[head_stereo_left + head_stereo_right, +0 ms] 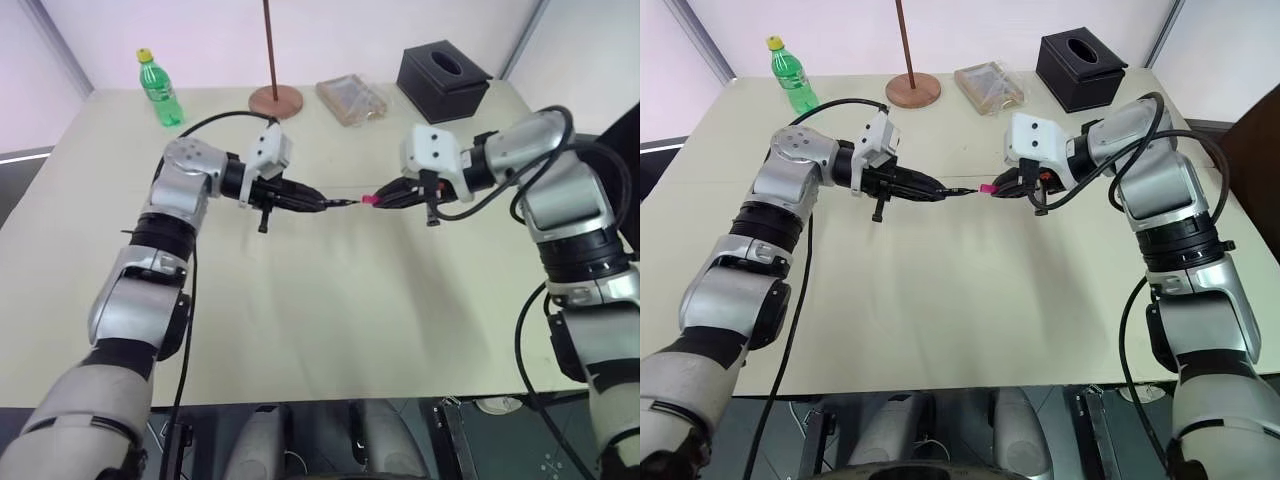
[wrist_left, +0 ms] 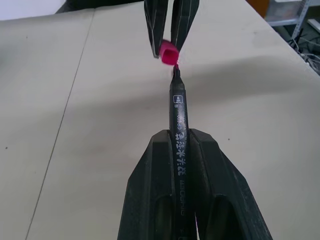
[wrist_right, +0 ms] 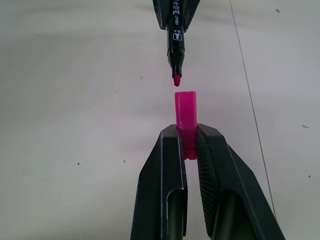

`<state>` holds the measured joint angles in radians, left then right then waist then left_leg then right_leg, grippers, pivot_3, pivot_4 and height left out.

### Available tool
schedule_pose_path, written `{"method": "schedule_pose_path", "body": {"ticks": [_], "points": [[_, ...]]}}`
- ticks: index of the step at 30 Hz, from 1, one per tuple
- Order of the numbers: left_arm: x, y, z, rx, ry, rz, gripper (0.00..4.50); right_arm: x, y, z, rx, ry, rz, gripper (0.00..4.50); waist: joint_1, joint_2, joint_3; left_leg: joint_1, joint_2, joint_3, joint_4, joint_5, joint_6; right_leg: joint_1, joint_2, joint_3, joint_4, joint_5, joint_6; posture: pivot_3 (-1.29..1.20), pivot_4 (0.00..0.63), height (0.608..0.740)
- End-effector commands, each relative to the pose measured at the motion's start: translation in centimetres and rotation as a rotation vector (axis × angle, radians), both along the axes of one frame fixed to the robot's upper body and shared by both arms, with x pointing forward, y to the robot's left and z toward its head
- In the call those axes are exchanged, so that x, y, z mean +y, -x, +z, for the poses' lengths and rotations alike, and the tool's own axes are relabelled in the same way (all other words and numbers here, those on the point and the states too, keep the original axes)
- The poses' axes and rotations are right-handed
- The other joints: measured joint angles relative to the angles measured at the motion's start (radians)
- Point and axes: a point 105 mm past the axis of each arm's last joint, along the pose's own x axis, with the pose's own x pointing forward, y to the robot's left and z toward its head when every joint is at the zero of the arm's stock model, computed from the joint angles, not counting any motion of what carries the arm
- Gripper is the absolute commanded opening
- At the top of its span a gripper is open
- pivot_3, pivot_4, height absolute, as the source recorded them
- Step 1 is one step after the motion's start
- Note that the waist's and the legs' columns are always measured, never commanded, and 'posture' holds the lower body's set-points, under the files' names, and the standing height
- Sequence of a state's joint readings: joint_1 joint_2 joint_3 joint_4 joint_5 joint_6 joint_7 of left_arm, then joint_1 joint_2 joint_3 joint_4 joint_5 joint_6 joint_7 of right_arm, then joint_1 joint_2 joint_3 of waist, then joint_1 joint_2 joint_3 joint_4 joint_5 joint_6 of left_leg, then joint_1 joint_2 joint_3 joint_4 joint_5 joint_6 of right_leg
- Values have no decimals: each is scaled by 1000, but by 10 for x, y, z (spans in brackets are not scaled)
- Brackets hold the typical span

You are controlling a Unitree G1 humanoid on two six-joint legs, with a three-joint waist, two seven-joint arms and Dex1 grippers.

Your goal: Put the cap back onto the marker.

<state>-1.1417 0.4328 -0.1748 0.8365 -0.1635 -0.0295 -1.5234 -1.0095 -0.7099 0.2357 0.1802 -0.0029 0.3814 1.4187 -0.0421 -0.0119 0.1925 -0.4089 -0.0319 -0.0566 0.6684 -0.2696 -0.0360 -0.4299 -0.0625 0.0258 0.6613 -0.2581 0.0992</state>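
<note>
Above the middle of the table my left gripper (image 1: pixel 318 205) is shut on the dark marker (image 2: pixel 179 125), whose pink tip (image 3: pixel 176 80) points toward the other hand. My right gripper (image 1: pixel 382 199) is shut on the bright pink cap (image 3: pixel 186 117), with the cap's open end facing the marker tip. In the right wrist view a small gap separates tip and cap, and the two line up almost end to end. Both are held in the air over the tabletop (image 1: pixel 330 300).
At the table's far edge stand a green bottle (image 1: pixel 158 88), a brown pole on a round base (image 1: pixel 275 97), a clear packet (image 1: pixel 352 97) and a black tissue box (image 1: pixel 443 78). Black cables hang from both arms.
</note>
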Motion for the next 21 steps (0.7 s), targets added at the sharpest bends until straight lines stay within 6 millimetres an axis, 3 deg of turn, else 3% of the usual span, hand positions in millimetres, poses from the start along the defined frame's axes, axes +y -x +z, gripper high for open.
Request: {"method": "schedule_pose_path", "body": {"ticks": [1, 21], "points": [[0, -2, 16, -61, 14, -2, 0, 2, 5, 9, -33, -5, 22, 31, 0, 0, 0, 0, 0, 0, 0, 0, 0, 0, 0, 0, 0, 0, 0, 0, 150, 740], [-1, -1, 18, -68, 18, -5, 0, 5, 5, 0, -3, -15, 19, 31, 0, 0, 0, 0, 0, 0, 0, 0, 0, 0, 0, 0, 0, 0, 0, 0, 150, 740]]}}
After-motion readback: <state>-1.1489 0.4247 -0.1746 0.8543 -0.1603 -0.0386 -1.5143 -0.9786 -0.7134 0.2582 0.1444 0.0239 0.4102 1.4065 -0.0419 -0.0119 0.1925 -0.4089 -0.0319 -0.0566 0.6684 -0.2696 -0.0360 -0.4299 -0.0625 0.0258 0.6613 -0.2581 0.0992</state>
